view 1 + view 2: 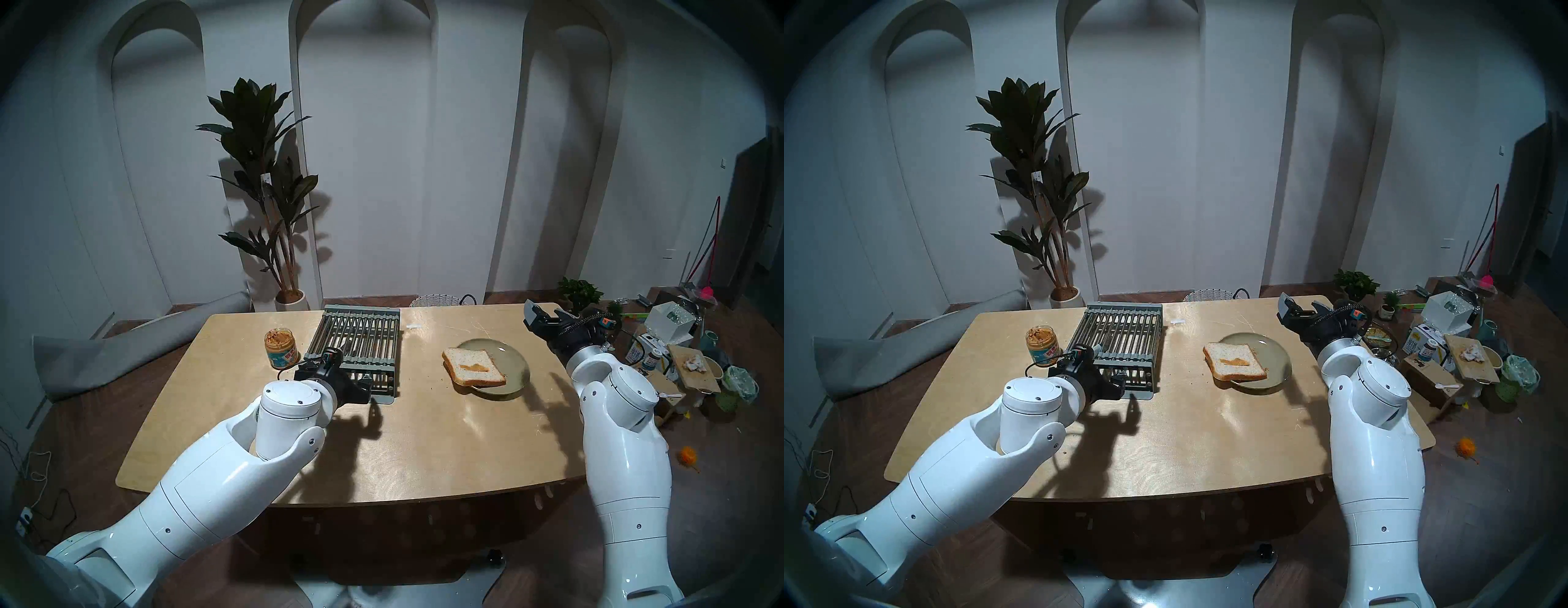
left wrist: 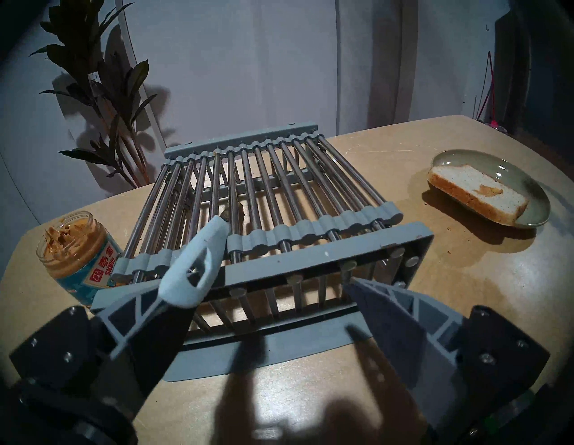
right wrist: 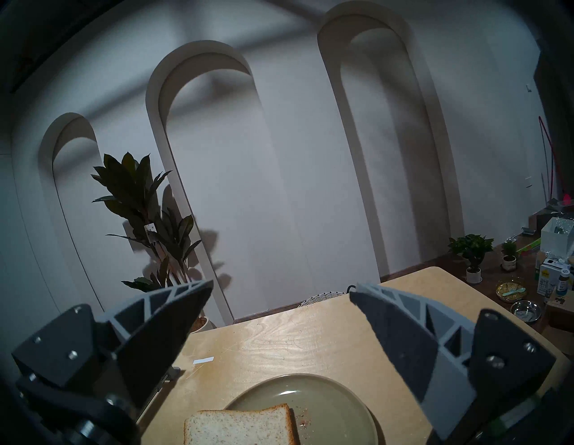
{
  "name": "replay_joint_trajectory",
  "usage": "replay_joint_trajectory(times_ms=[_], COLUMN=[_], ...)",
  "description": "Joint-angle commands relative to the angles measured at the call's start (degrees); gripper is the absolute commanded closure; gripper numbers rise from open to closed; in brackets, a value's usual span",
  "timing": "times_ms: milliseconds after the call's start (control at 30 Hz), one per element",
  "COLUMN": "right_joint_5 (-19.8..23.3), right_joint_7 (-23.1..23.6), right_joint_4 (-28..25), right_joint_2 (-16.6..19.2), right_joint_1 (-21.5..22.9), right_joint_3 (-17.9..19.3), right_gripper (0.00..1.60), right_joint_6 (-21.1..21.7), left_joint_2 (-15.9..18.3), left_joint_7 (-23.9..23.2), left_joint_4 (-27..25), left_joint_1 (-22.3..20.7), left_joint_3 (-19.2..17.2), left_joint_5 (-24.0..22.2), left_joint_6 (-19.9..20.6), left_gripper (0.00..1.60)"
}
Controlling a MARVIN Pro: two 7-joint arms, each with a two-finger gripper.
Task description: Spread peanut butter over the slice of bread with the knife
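The knife lies on the grey slatted rack, its pale grey handle sticking out over the near edge and its blade down between the bars. My left gripper stands open at that edge; the handle's end rests against the left finger, with nothing clamped. The peanut butter jar stands lidless left of the rack. The slice of bread lies on a pale green plate with a small peanut butter smear in its middle. My right gripper hovers open and empty behind the plate's right side.
The wooden table holds a small white strip just right of the rack. A wicker basket and a tall plant stand beyond the far edge. Boxes, bottles and bowls clutter the floor on the right.
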Motion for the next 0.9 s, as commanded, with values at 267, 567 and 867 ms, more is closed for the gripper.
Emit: replay_joint_trajectory(times_ms=[267,567,867], right_joint_5=[1.0,1.2,1.5], right_joint_7=[0.0,0.1,0.1], right_joint_4=[-0.3,0.3,0.5], right_joint_2=[-0.2,0.0,-0.2], right_joint_1=[1.5,1.6,1.4], right_joint_3=[0.1,0.0,0.1], right_gripper=[0.0,0.0,0.0], right_joint_6=[-0.7,-1.1,-1.3], left_joint_2=[1.1,0.9,1.2], left_joint_7=[-1.6,-2.1,-4.7], left_joint_4=[-3.2,-2.9,-2.2], left_joint_1=[-1.3,-1.9,-1.9], left_joint_3=[-1.8,-1.9,-2.8], left_joint_5=[-2.8,-3.7,-6.9], left_joint_6=[3.1,3.8,5.5], left_gripper=[0.0,0.0,0.0])
